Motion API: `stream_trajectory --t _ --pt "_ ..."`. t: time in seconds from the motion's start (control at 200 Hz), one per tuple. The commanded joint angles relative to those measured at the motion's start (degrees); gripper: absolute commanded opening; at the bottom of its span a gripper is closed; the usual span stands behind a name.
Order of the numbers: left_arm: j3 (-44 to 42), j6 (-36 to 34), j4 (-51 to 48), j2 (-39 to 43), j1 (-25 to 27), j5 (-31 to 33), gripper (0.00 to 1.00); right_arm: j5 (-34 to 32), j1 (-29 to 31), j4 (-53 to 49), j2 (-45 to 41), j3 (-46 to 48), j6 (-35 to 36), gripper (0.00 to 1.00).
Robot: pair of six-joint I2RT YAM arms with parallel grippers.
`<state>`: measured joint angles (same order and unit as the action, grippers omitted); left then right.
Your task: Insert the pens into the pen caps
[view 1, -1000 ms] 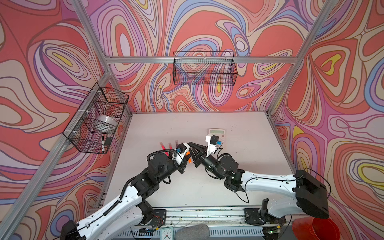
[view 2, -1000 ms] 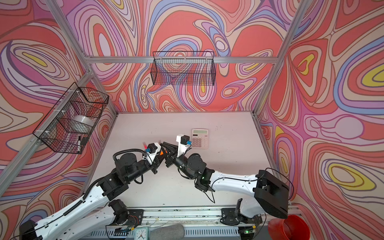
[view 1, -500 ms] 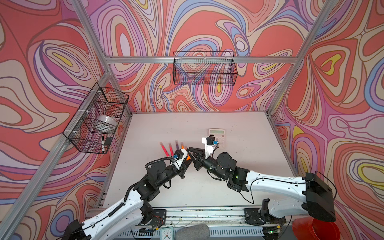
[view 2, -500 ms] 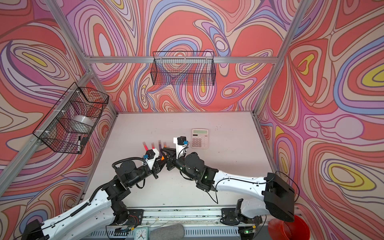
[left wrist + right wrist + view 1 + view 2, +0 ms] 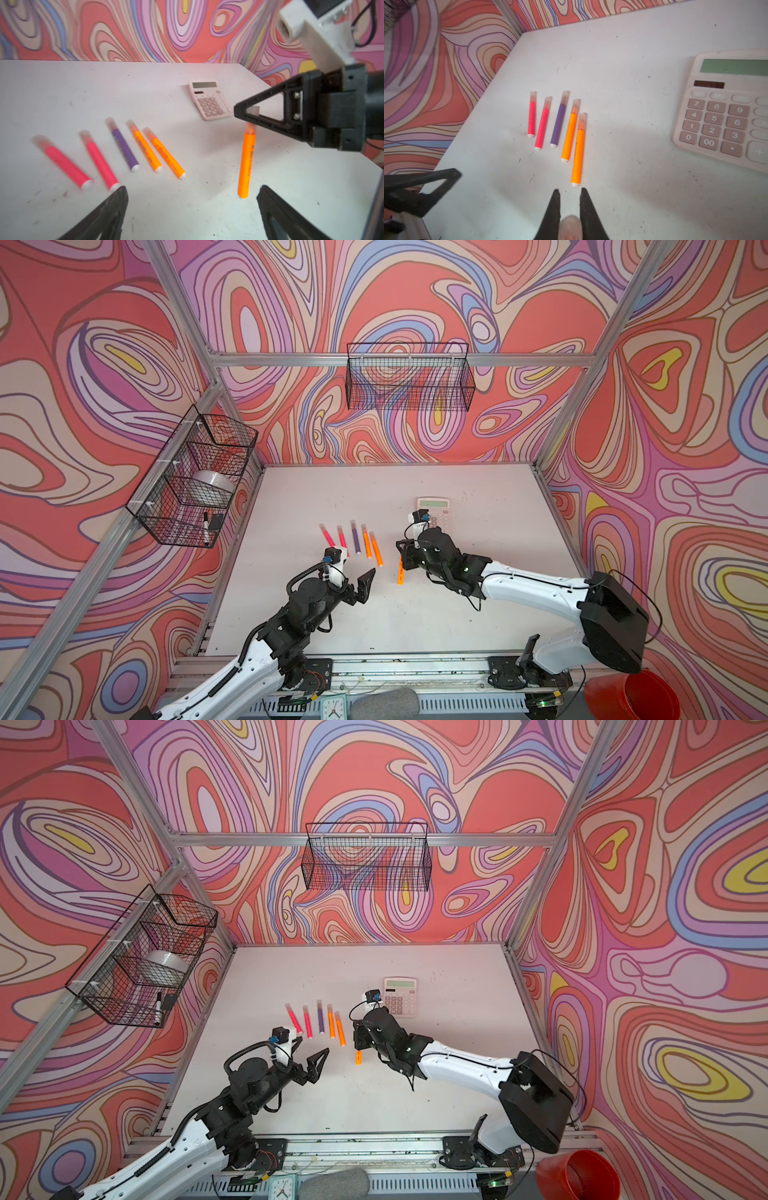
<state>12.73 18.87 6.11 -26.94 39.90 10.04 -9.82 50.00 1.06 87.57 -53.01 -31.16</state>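
Right end effector [image 5: 569, 190] is clamped on the pale cap [image 5: 569, 226] of an orange pen [image 5: 246, 162]; left end effector [image 5: 192, 188] is spread wide with nothing in it, hovering over the table [image 5: 478, 614] near the front ends of the row of five pens [image 5: 559, 124]. Table's a plain white top, kinda scuffed; swirly pink, red and purple walls [image 5: 415, 290] on three sides, a wire basket [image 5: 409, 377] on the back one, a pink calculator [image 5: 434, 512] lying flat behind my right wrist. That held pen hangs close to upright, cap end up in the jaws, plain end down near the table; can't tell if it touches. Those five (two pink, one purple, two orange) lie flat to its left; long axes run front to back, capped ends toward the back wall, white ends toward me.
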Motion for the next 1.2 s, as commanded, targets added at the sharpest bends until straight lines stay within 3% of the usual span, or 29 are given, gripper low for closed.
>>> stream_trajectory --t 0.0,0.31,0.411,0.541,0.651,0.706,0.731,0.791,0.896,0.976,1.066,1.137,1.192 --pt "2.74 3.26 -9.49 4.53 -0.18 13.08 1.00 2.63 -2.36 -7.98 7.62 -6.39 1.90 0.00" --pt "5.72 7.29 -20.84 7.09 -0.43 33.58 1.00 10.23 -7.89 -17.32 31.12 -28.55 4.63 0.00" --pt "5.14 7.42 -19.47 7.23 -0.69 39.76 1.00 11.12 -7.99 -18.79 35.90 -33.47 4.86 0.00" --pt "3.59 4.42 -13.11 6.35 -1.52 40.93 1.00 10.97 -8.38 -18.49 38.65 -35.61 4.01 0.00" --pt "2.91 0.19 -6.80 3.48 -2.53 39.42 1.00 11.23 -8.77 -16.95 37.67 -34.74 4.17 0.45" --pt "3.22 -1.39 -4.80 1.11 -3.37 40.00 1.00 11.28 -8.71 -16.22 35.95 -33.82 4.60 0.62" --pt "3.53 -1.96 -4.38 0.04 -3.73 40.31 1.00 11.32 -8.71 -15.96 34.96 -33.39 4.74 0.77" --pt "4.07 -3.67 -2.94 -2.56 -5.20 40.02 1.00 10.60 -8.73 -15.69 32.11 -32.15 5.30 0.93" --pt "1.00 -11.50 9.95 -7.01 -6.94 37.52 1.00 6.43 -8.78 -15.94 24.87 -28.74 5.49 0.98" --pt "-1.46 -15.59 21.09 -11.89 -8.66 39.55 0.99 1.30 -8.86 -14.36 16.46 -23.65 5.32 0.98" --pt "-1.06 -15.63 25.11 -18.37 -10.97 46.14 0.99 -6.33 -10.23 -14.05 6.19 -18.22 4.63 0.98" --pt "-1.57 -13.52 29.03 -24.17 -15.05 43.52 0.99 -17.24 -12.34 -15.14 -0.83 -13.97 0.24 0.98" --pt "-1.10 -11.63 29.84 -29.42 -17.69 41.21 0.98 -20.25 -14.75 -11.12 -5.58 -9.49 0.32 0.98"
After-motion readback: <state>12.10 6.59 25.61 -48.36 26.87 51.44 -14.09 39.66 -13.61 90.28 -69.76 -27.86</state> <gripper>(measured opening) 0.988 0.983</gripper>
